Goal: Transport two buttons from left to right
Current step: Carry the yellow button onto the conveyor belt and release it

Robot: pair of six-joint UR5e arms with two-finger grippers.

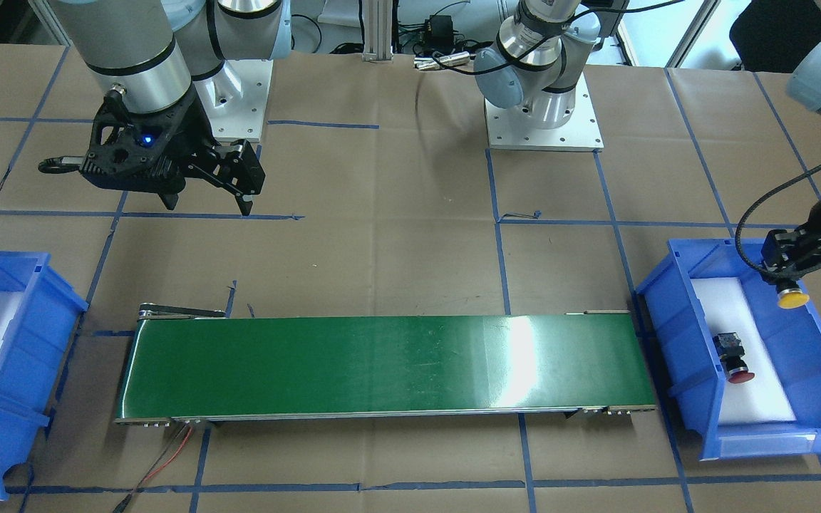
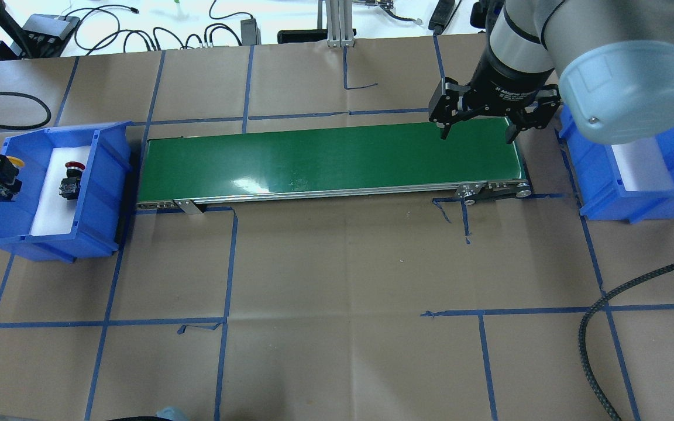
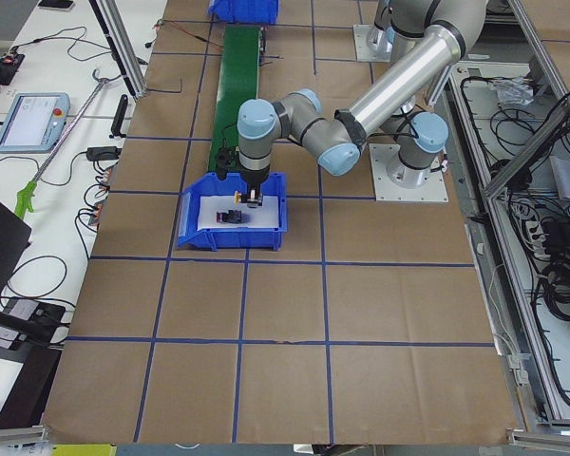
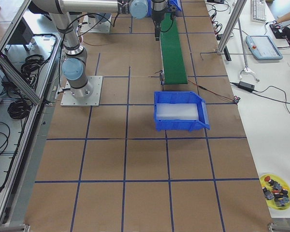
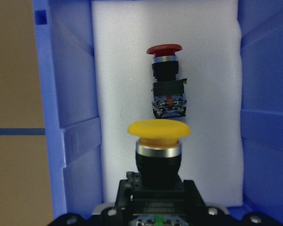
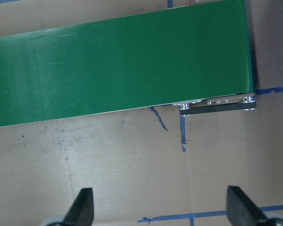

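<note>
While your left gripper (image 1: 787,274) hangs past the belt's (image 1: 382,367) left end: its jaws clamp the black body of the yellow button (image 5: 158,136), over the left bin (image 1: 674,335).
Red button (image 5: 167,89): on its side on that bin's white foam, nearer the belt than the yellow one.
Right gripper (image 2: 477,137): above the belt's right end, jaws spread wide, holding nothing.
Right bin (image 2: 606,193): just past the belt's right end.
Left wrist view: shows you both caps in line. The overhead view shows only a sliver of yellow.
Right wrist view: fingertips (image 6: 82,209) over brown paper beside the belt's edge.
</note>
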